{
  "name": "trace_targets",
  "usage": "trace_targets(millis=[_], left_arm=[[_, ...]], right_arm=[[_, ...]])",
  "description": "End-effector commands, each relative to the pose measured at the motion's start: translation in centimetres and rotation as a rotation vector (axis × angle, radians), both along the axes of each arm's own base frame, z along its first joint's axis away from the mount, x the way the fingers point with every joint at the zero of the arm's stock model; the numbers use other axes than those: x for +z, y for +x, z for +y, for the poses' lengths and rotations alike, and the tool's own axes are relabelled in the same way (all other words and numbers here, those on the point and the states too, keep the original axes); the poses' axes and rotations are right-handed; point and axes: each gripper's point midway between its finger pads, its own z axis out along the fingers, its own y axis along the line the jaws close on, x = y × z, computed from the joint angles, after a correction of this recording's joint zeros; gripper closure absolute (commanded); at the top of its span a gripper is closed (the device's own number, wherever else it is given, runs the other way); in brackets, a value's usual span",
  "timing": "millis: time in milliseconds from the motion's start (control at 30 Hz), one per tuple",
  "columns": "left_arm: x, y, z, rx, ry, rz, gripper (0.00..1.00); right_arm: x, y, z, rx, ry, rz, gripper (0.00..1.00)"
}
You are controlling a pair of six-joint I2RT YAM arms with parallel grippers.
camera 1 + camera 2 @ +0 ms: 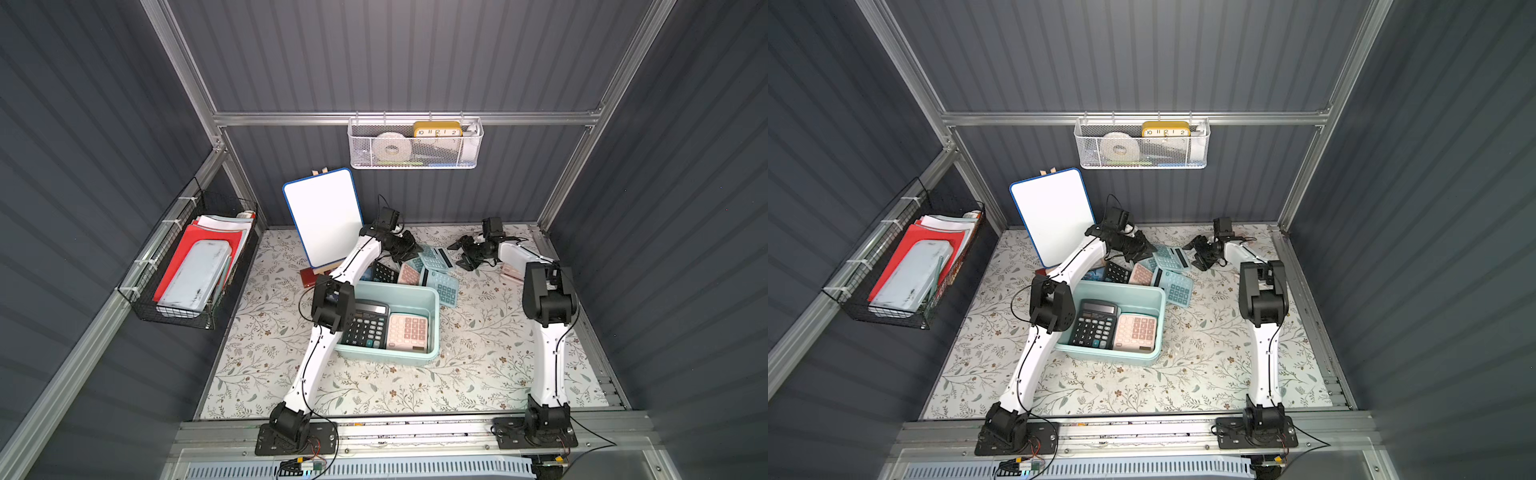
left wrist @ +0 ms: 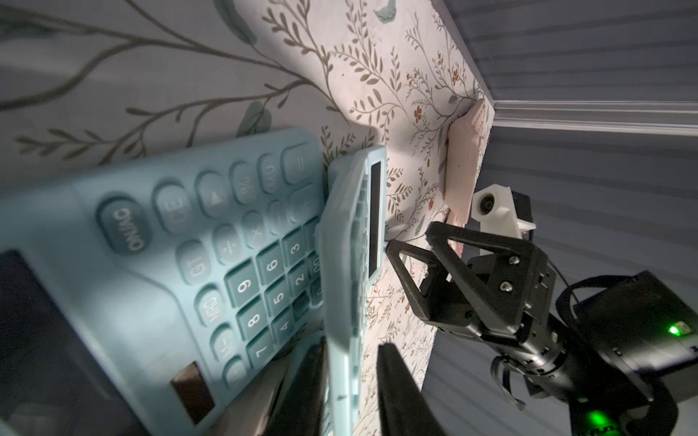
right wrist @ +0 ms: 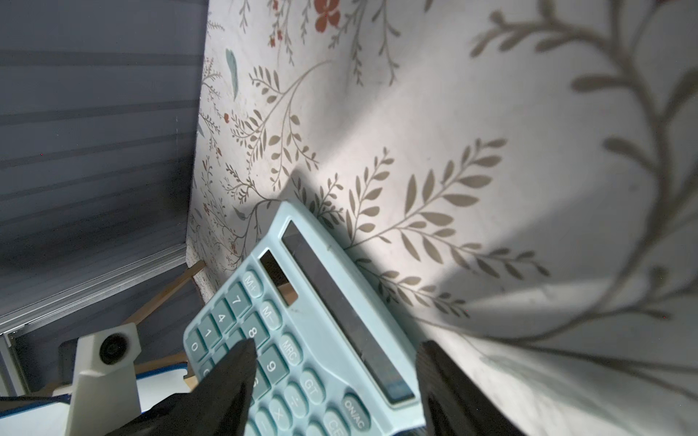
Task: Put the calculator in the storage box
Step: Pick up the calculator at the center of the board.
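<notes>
Top views are both showing the box point(image 1: 401, 291) sitting nearest my bases, with a black calculator point(image 1: 368, 328) and a pink calculator point(image 1: 408, 334) already covering its floor. Just behind it, my left gripper point(image 2: 351, 341) is straddling the edge of a teal calculator point(image 2: 355, 234) tipped up on its side, jaws narrow; whether the pads point(image 2: 306, 389) are biting yet, I cannot tell. Farther out, my right gripper point(image 2: 408, 241) is part shut around its far end, perhaps clamping it. I am judging it best to squeeze squarely, lift clear of the second teal calculator point(image 2: 211, 241), and lay mine flat atop those two.
</notes>
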Motion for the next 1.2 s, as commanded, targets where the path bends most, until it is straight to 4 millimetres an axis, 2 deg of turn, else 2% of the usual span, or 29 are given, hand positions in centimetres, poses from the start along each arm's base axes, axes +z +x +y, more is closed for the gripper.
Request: trace_targets(millis=[0,300,500,600,867,1000,1167], left_arm=[[0.7,0.1,-1.0,-0.02,-0.034,-0.02,0.79],[1.4,-0.2,-0.9,-0.031,-0.037,-0.032,0.9],[2.9,-0.6,-0.6,-0.04,-0.031,-0.056,0.94],[3.2,-0.9,-0.4,-0.043,-0.023,-0.058,0.96],[1.1,-1.4,0.9,-0.045,0.058,-0.021,0.98],[-0.4,-1.6,1.9,-0.037,0.098,0.017,0.98],[-1.1,-1.6,2.7,-0.033,0.123,0.033,0.98]], right_arm=[[0.4,0.3,0.2,0.006,0.017,-0.007,0.29],[1.3,-0.2,0.0,0.011,0.011,-0.022,0.29],[2.0,-0.8,-0.5,0.025,-0.011,-0.034,0.27],[1.7,-1.2,-1.1,0.019,-0.024,-0.027,0.26],[-0.6,-1.0,-1.4,0.014,-0.023,-0.005,0.24],[-1.4,-0.4,-1.1,0.025,-0.004,0.0,0.26],[-2.2,0.2,-0.4,0.036,0.03,0.004,0.29]])
